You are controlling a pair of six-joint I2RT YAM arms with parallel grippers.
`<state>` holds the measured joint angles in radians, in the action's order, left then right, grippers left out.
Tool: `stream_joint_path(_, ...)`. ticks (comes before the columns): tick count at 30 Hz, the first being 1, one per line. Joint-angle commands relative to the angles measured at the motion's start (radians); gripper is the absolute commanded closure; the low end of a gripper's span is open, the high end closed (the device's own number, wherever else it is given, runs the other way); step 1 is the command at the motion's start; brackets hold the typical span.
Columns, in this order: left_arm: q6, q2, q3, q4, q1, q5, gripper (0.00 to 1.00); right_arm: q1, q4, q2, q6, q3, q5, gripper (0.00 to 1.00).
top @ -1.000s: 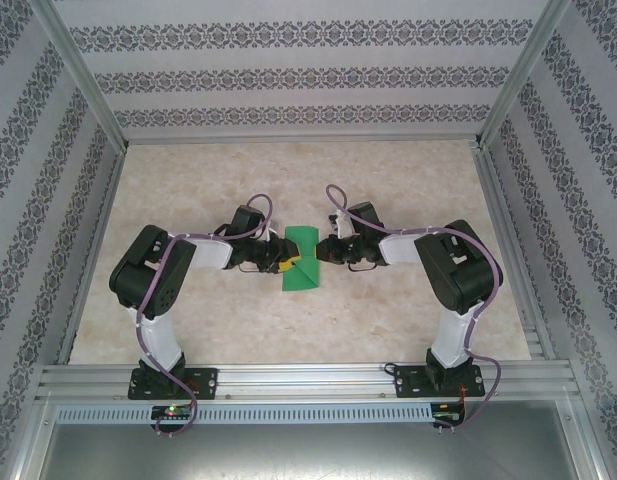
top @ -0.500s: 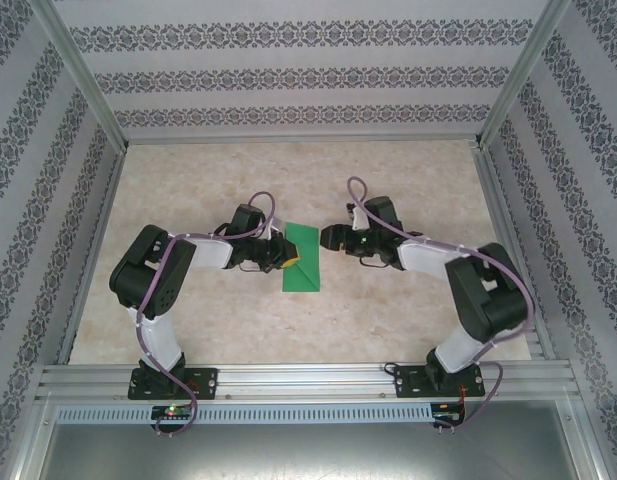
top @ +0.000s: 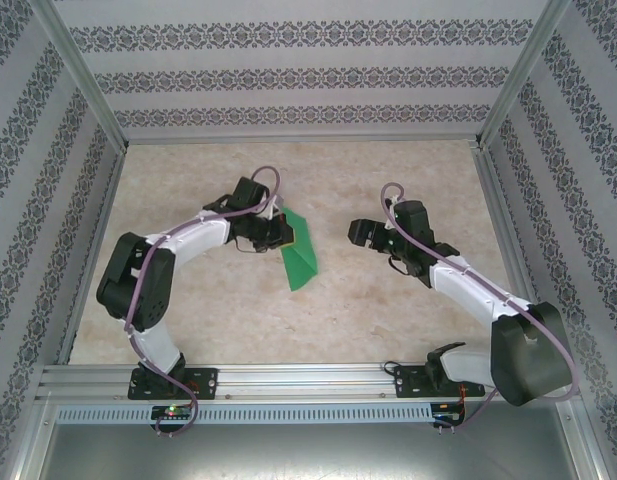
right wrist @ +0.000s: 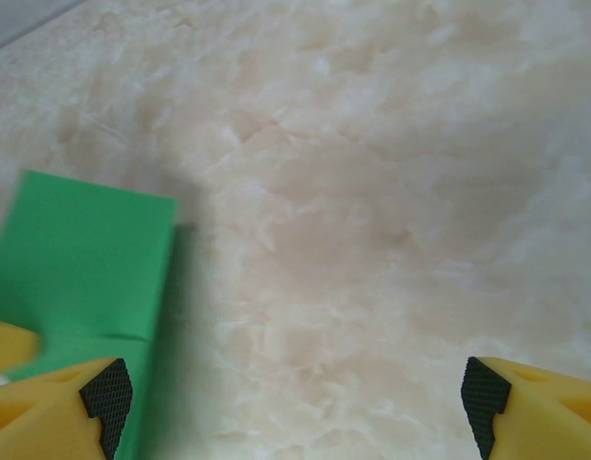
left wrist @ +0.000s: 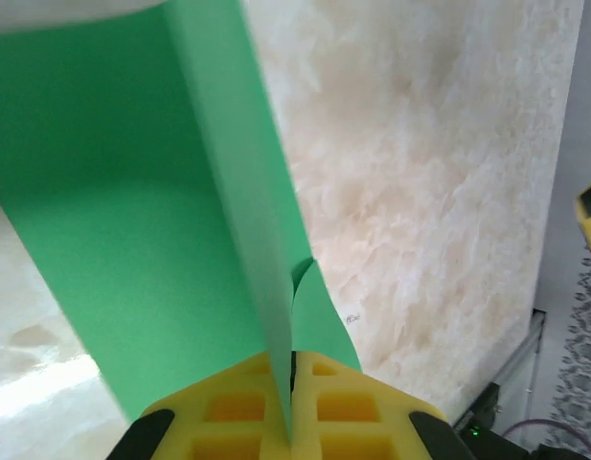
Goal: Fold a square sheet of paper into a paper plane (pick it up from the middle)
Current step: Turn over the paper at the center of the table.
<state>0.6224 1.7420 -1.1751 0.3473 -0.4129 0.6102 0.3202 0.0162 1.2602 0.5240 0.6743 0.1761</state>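
In the middle of the top view, the left end effector (top: 279, 233) pinches the upper left edge of the folded green paper (top: 301, 255), which slants down the frame. The right end effector (top: 356, 232) is spread wide, apart from the paper's right edge, with bare surface (top: 334, 264) between.

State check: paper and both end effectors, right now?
paper: folded over, one edge clamped in the left end effector, not yet a plane shape.
left end effector: shut on the paper.
right end effector: open, holding nothing, off to the side of the paper.
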Motion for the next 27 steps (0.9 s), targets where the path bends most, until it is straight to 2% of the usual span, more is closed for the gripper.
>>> stream_joint_path(1,-0.18,-0.067,-0.127,0.388,-0.015,-0.215,0.96,-0.007,-0.019,-0.038,-0.011,-0.038,-0.073,0.08)
stream_joint_path(4,-0.249,-0.083,-0.241,0.546,-0.022,-0.366,0.96,-0.008,-0.045,-0.073,-0.003,-0.073,-0.097,0.02)
stream_joint_path(8,-0.306,-0.061,-0.383,0.714,-0.055,-0.635,0.96,-0.009,-0.04,-0.121,0.008,-0.103,-0.179,0.02)
stream_joint_path(14,-0.306,0.049,-0.493,0.828,-0.118,-0.978,0.96,-0.009,-0.028,-0.156,0.01,-0.113,-0.201,0.02)
stream_joint_path(23,-0.265,0.314,-0.567,0.847,-0.217,-1.228,0.96,-0.009,-0.013,-0.121,0.019,-0.097,-0.199,0.02)
stream_joint_path(27,-0.245,0.41,-0.601,0.859,-0.256,-1.291,0.96,-0.009,-0.012,-0.111,0.02,-0.094,-0.201,0.02)
